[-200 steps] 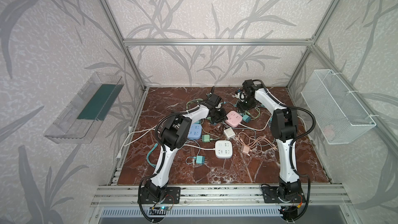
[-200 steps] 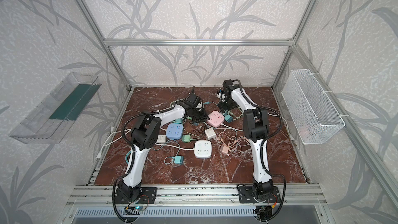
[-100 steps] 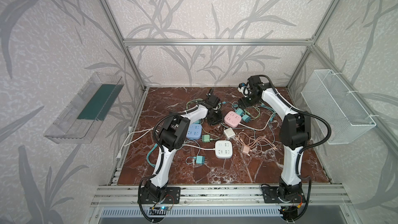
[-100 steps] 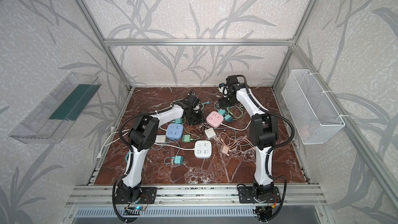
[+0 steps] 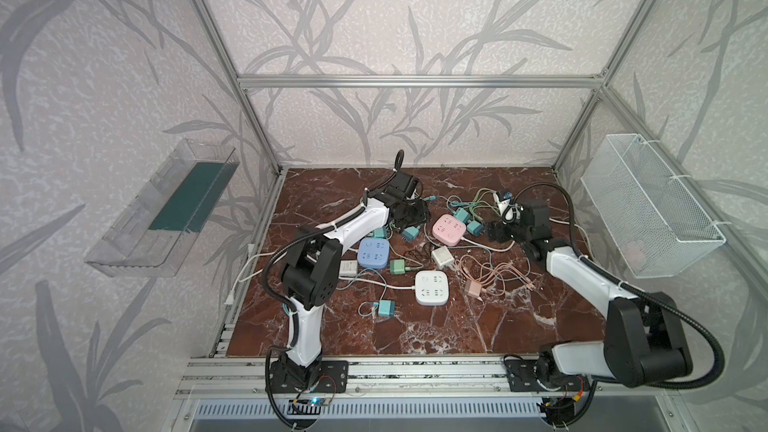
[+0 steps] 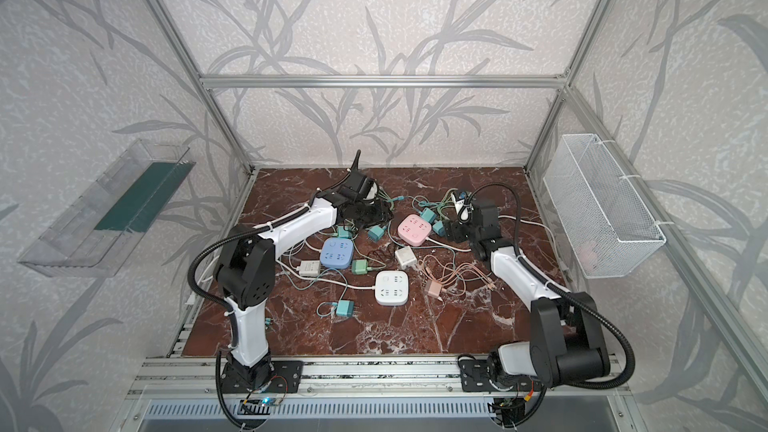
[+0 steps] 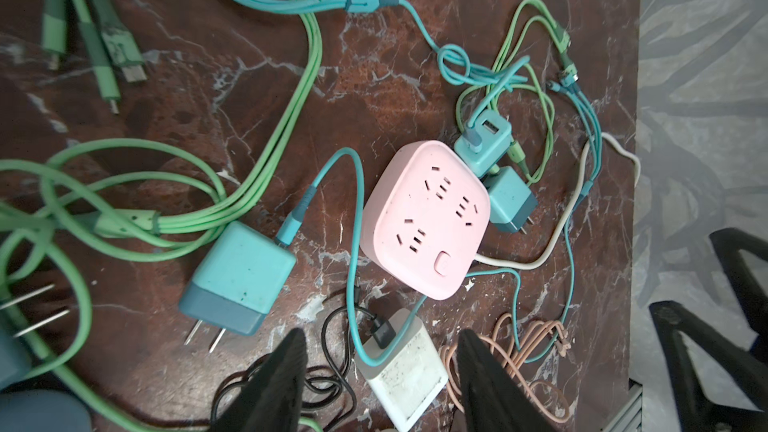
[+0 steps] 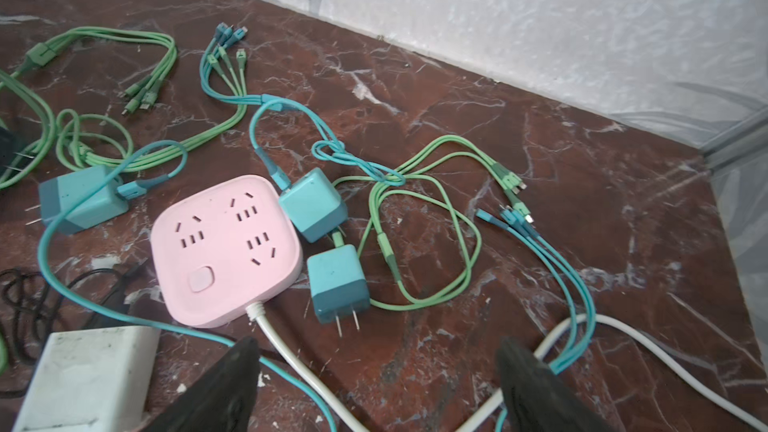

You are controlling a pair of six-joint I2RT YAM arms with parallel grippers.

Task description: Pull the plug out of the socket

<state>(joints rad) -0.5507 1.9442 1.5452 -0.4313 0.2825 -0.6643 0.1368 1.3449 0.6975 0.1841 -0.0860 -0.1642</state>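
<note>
Found the left end effector [image 7: 382, 332] open, jaws apart and nothing between them, hovering at about 10 o'clock of the pink socket [image 5: 448, 229] in a top view. Found the right end effector [image 8: 376, 342] opened wide as well, empty, at 3 o'clock of that socket. Saw no plug in either one.

Checked the top face of the socket from both wrist cameras and found every hole empty. Noted the tilted teal plug [image 8: 312, 204] just beside the socket's corner at 1 o'clock, maybe leaning on it, but not seated in any hole. Noted the flat teal plug [image 8: 338, 280] at 3 o'clock, lying on the tabletop [image 5: 415, 338] with both prongs bare. Spotted a third teal plug [image 7: 239, 276] at 9 o'clock, prongs also free. Judged therefore the pull on this socket as done.

Saw nothing plugged in the blue socket [image 5: 373, 253] at 8 o'clock. Saw nothing standing on the white socket [image 5: 431, 288] further out at 6 o'clock. Counted neither one as a possible remainder.

Around these, found green cables [image 7: 270, 151] looped close to the plugs, the socket's white cord [image 8: 270, 330] leading toward the right jaws, and a white charger [image 7: 401, 371] near 6 o'clock. Expected these to snag a next reach.
</note>
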